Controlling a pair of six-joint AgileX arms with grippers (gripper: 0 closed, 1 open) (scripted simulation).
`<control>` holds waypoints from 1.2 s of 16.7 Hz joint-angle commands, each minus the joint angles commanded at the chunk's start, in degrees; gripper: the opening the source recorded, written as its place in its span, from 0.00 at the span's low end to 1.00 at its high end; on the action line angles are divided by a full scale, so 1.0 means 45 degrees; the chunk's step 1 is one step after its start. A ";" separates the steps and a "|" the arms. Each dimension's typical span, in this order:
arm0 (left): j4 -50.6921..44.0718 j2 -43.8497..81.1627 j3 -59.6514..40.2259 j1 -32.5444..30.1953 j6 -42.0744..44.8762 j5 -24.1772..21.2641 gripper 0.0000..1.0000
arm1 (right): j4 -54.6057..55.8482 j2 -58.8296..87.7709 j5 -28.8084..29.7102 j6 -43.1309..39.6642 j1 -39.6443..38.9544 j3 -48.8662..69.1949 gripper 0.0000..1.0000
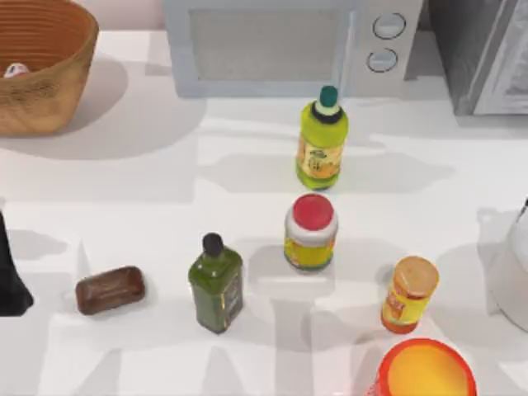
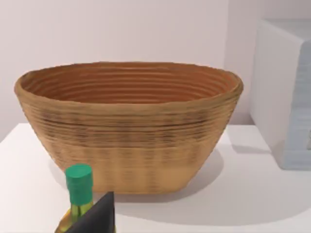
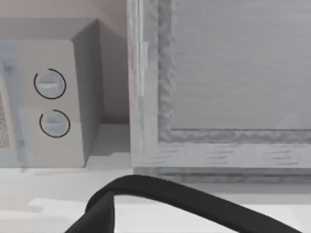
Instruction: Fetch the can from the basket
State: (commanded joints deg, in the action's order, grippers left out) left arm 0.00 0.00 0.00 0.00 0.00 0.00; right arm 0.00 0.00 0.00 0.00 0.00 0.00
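Observation:
The basket (image 1: 58, 78) is a round orange-brown wicker bowl at the table's far left corner. Inside it, at the picture's left edge, a small white-and-red piece of the can (image 1: 15, 70) peeks out. My left gripper (image 1: 10, 276) is a dark shape at the left edge, well in front of the basket. In the left wrist view the basket (image 2: 129, 131) stands straight ahead with its ribbed inside showing, its wall hides the can, and a dark part of my left gripper (image 2: 95, 218) shows. My right arm (image 1: 510, 264) is parked at the right edge.
A microwave (image 1: 280, 45) stands at the back, a grey cabinet (image 1: 487, 54) at the back right. On the table stand a green-capped yellow bottle (image 1: 322, 140), a red-lidded jar (image 1: 311, 233), a dark green bottle (image 1: 216, 282), an orange-lidded jar (image 1: 408, 294), an orange-topped tub (image 1: 425, 371) and a brown block (image 1: 110, 289).

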 joint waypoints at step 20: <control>-0.7935 1.6826 -1.4938 0.0749 0.0429 -0.0771 1.00 | 0.0000 0.0000 0.0000 0.0000 0.0000 0.0000 1.00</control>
State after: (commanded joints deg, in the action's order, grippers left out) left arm -35.71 75.72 -67.22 3.37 1.93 -3.47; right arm 0.00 0.00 0.00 0.00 0.00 0.00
